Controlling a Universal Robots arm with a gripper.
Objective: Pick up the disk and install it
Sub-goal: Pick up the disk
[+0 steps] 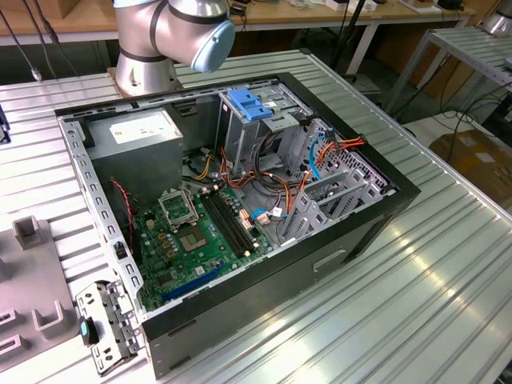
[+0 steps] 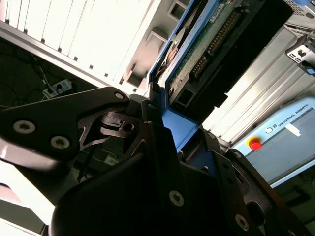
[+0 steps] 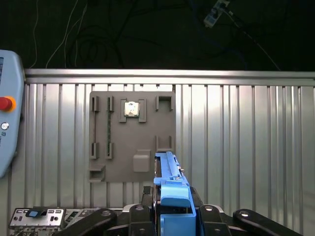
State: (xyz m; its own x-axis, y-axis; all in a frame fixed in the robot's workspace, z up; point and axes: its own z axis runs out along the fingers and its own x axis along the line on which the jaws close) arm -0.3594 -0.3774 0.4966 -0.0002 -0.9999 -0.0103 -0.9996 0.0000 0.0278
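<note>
In both wrist views my gripper (image 3: 173, 210) is shut on the disk (image 3: 170, 179), a dark hard drive in a bright blue carrier. The first wrist view shows the disk edge-on, lifted above the ribbed metal table (image 3: 246, 147), over the edge of a grey fixture plate (image 3: 118, 147). In the second wrist view the disk (image 2: 216, 44) shows its dark body and connector side, and its blue end tab sits between the black fingers (image 2: 152, 132) of the gripper (image 2: 172, 130). In the exterior view the open computer case (image 1: 240, 208) lies on the table with a drive cage (image 1: 264, 128) at its far side.
A light-blue slotted bracket (image 1: 248, 104) sits on top of the drive cage, and a grey power supply (image 1: 140, 132) is beside it. The fixture plate holds a small chip (image 3: 131, 109). A teach pendant (image 3: 7, 113) with a red button lies on the table. A metal panel part (image 1: 104, 324) lies near the case.
</note>
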